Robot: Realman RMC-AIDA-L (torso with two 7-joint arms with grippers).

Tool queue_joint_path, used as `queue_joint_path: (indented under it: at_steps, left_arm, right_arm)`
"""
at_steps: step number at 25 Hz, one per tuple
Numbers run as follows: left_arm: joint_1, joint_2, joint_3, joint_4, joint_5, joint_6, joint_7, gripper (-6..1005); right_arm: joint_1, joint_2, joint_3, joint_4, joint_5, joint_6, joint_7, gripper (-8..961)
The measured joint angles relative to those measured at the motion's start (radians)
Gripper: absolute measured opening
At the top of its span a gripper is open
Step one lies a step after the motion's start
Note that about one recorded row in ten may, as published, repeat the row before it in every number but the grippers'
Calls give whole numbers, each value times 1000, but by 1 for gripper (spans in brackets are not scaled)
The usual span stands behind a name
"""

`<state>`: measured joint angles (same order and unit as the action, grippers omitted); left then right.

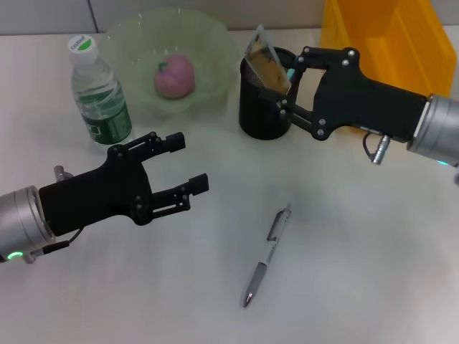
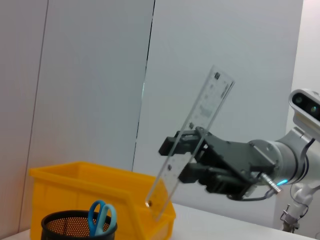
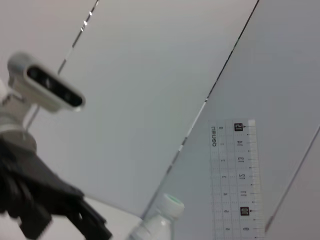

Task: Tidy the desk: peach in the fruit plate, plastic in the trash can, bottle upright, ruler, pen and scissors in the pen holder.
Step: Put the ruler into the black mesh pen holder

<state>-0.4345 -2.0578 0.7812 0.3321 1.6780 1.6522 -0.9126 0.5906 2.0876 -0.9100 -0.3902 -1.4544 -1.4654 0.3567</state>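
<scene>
Head view: our right tool [image 1: 285, 80] grips the clear plastic ruler [image 1: 267, 63] over the black mesh pen holder [image 1: 264, 107]; left tool [image 1: 188, 166] open, empty; the silver pen [image 1: 267, 256] remains mid-desk.

A white desk [image 1: 358, 272] is being used as the support. Resting directly on it are being seen an upright water bottle [image 1: 100, 94], a green fruit plate [image 1: 215, 43], a black mesh pen holder [image 1: 259, 107], a yellow bin [image 1: 391, 36] and a pen [image 1: 267, 256].
</scene>
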Motion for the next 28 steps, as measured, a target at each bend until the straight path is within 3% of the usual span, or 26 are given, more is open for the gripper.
queue_joint_path:
  at_steps: [12,28]
  left_arm:
    - [-5,-3,-1,1,-14,2,-11,797]
    - [-9,-7,-1,-4,-14,13,-10,797]
  right_arm:
    - [75,3,0,149,114,97,-338,382]
    - [210,5,3,268,181,271,-342,383]
